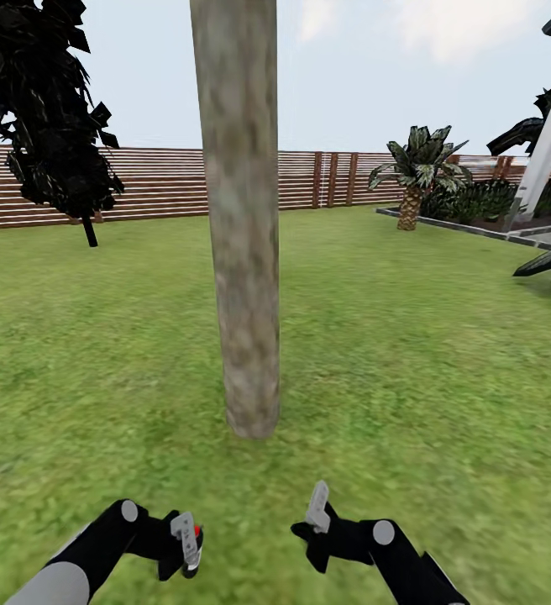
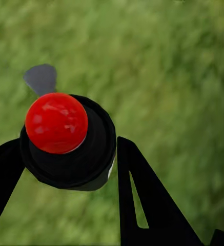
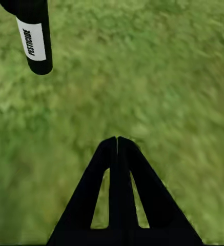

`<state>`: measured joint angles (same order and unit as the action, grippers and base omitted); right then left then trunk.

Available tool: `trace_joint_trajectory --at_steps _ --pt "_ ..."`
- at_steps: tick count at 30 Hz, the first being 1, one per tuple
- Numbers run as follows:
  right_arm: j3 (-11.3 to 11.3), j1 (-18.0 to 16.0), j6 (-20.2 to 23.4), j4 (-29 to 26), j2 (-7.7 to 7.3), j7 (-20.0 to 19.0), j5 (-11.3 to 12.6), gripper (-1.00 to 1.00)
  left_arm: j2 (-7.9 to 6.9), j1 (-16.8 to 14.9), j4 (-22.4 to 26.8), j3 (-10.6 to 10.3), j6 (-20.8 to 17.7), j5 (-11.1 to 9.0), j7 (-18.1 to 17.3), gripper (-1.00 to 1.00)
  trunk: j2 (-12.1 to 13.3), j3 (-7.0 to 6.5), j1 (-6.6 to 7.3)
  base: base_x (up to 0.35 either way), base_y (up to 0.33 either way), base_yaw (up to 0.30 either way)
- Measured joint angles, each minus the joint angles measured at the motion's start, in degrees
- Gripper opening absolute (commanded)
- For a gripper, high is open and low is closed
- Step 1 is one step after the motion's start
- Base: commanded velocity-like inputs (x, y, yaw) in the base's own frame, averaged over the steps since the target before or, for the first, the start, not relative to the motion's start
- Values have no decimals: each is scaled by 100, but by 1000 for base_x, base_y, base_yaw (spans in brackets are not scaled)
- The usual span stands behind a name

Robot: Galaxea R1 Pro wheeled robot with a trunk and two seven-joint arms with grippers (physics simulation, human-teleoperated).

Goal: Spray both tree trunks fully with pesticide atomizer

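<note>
1. The tree trunk (image 1: 242, 218) rose thick, pale and mottled from the lawn (image 1: 410, 336), directly ahead of the robot and between its two arms in the head view.
2. The left gripper (image 1: 185, 546) was clamped on the pesticide atomizer (image 2: 65, 141): in the left wrist view its black fingers (image 2: 142, 200) pressed either side of the black body, which carried a red round top and a grey nozzle tab.
3. The right gripper (image 3: 117, 141) held nothing, its two black fingers pressed together tip to tip over grass.
4. In the right wrist view the atomizer's black bottle with a white "PESTICIDE" label hung above the grass.
5. A brown slatted fence (image 1: 158, 181) ran behind the lawn, with a near-black cone-shaped tree (image 1: 44, 109) at left and a small palm (image 1: 417, 172) at right
</note>
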<state>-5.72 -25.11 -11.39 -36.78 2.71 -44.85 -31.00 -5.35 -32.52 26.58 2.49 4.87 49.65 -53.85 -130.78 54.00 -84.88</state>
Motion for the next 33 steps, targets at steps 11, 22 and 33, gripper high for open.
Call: trace_joint_trajectory --at_steps 11,22,33 --pt "-615 -9 15 -303 167 -19 -113 -100 318 -29 0 -34 -2 234 -8 -100 0 0 0 0 0 0" --pt "-622 -27 16 -433 359 -20 -118 -100 667 -42 -1 -36 -9 495 -5 -100 0 0 0 0 0 0" --pt "-625 -27 16 -438 371 -20 -114 -100 805 -137 -1 -28 27 445 -29 -100 0 0 0 0 0 0"
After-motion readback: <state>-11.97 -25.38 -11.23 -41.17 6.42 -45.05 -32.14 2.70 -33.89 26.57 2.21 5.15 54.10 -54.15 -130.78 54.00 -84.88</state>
